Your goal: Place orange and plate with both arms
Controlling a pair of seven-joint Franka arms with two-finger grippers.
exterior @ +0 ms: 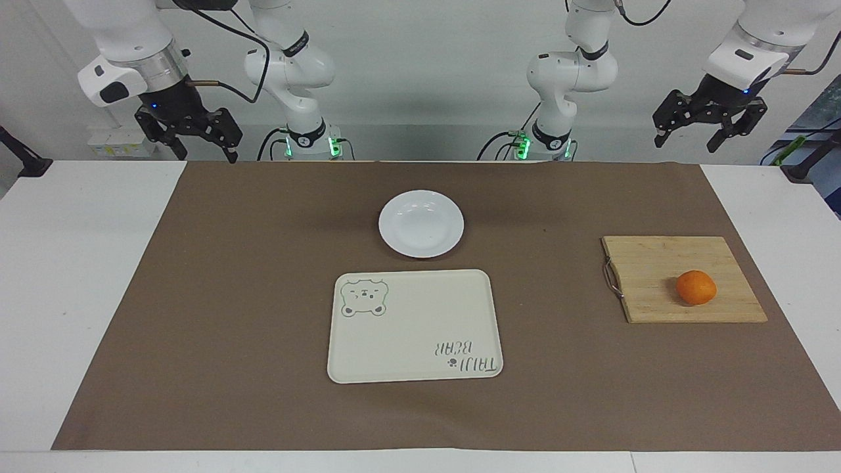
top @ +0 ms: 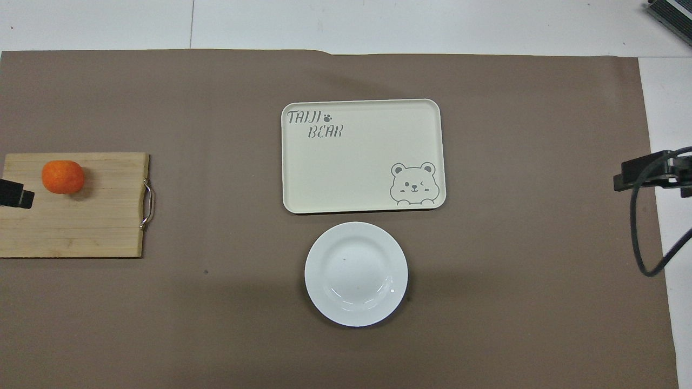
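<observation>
While both white jointed arms wait raised at the robots' edge of the table, nothing on the brown paper mat [exterior: 230, 295] is touched. The left arm's black two-finger gripper [exterior: 709, 135] hangs over the mat's corner at the left arm's end, jaws spread and holding nothing. The right arm's black two-finger gripper [exterior: 194, 141] hangs over the mat's corner at the right arm's end, jaws likewise spread and empty.

The round glossy white plate [exterior: 421, 223] lies flat on the mat midway between the two arms' ends. Just beside it, farther from the robots, sits the rectangular cream tray with a bear print [exterior: 414, 326]; a narrow strip of mat shows between the plate's rim and the tray's long edge, so they are apart. The tray's surface is bare.

The small round bright-orange fruit [exterior: 696, 287] rests on a pale wooden cutting board with a metal handle [exterior: 663, 263], toward the left arm's end of the table. It sits near the board's edge farthest from the robots and away from the handle, which faces the tray. A wide band of bare mat separates board and tray, and another stretches from plate and tray to the mat's edge at the right arm's end.
</observation>
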